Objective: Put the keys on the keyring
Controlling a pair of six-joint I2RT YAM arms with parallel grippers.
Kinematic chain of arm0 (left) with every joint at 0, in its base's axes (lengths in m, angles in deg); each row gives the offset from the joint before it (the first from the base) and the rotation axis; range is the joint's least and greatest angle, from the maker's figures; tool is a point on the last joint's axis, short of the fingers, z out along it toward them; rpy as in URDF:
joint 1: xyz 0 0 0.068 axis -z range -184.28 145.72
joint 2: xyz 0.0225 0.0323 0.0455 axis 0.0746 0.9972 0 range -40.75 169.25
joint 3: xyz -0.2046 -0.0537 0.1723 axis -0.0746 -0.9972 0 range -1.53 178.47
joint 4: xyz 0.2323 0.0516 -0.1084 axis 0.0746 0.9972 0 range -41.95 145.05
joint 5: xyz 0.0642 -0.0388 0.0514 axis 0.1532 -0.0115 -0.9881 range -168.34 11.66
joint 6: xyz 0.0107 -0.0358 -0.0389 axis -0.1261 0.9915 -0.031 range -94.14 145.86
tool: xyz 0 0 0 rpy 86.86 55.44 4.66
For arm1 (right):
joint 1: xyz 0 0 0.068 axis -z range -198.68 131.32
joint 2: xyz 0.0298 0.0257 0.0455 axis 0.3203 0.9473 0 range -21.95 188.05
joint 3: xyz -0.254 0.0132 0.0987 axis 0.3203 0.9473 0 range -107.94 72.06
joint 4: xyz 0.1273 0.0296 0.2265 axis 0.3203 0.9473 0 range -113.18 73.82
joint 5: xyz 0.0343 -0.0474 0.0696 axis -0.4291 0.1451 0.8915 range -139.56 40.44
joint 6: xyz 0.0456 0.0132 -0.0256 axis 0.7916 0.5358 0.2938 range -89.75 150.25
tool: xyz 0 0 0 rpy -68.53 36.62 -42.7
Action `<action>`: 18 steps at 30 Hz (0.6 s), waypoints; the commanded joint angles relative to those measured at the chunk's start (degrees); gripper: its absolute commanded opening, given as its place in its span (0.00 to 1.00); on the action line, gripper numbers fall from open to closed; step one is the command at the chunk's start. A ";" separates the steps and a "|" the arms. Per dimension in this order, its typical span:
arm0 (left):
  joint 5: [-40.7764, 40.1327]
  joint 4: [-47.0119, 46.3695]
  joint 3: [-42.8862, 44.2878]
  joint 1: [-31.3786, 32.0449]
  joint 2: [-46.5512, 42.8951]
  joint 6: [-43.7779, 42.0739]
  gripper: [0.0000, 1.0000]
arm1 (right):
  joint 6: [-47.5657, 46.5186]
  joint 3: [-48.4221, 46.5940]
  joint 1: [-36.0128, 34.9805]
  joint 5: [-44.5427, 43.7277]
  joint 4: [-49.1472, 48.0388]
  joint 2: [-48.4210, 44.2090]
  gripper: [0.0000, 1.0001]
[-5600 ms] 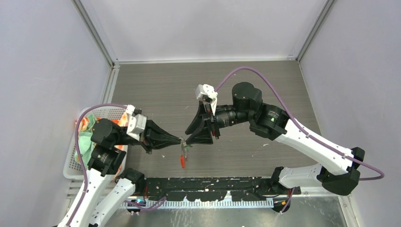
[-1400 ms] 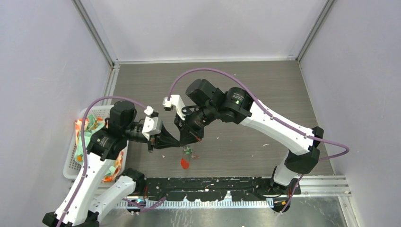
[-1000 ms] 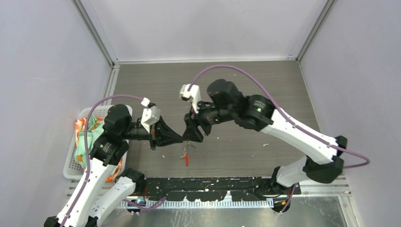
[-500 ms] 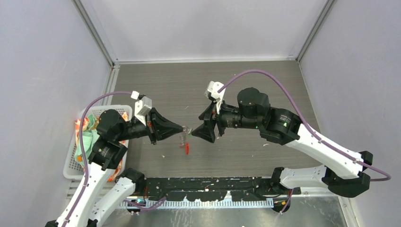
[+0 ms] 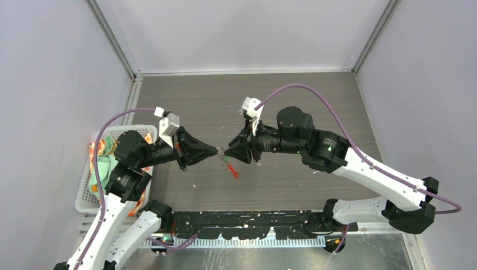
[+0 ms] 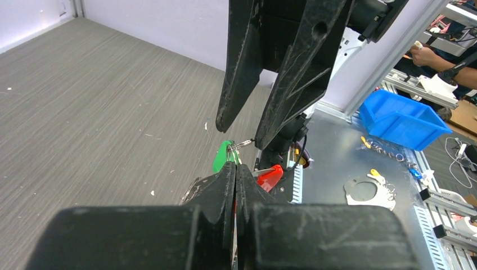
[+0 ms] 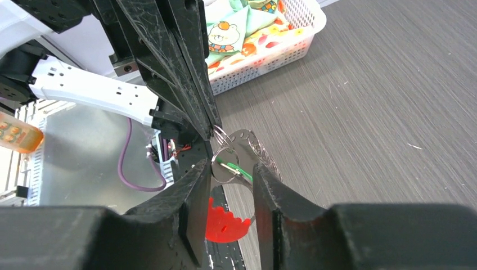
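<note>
Mid-frame in the top view, clear of the table point(image 5: 292, 101): left gripper point(image 5: 218, 151) clenched on the keyring point(image 7: 219, 169), red strip point(image 5: 233, 171) dangling beneath. Right gripper point(image 5: 228, 154) part-spread around the green key point(image 6: 224, 157), grasp impossible to tell. Threading apparently unfinished; red tag visible below the keyring.

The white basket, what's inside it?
Colourful cloths fill the white basket, one printed with a little bear. Whatever lies beneath them is covered.
</note>
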 commanded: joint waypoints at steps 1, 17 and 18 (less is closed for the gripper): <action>-0.53 -4.13 1.85 0.29 -0.59 1.05 0.00 | 0.78 0.38 -0.25 0.01 -3.96 -1.16 0.36; -0.66 -5.02 2.03 0.29 -0.16 0.97 0.00 | 1.31 -0.18 -0.18 3.88 -1.51 -0.21 0.05; -0.66 -5.11 2.03 0.29 -0.15 0.97 0.00 | 1.47 -0.11 -0.18 4.15 -1.32 -0.28 0.05</action>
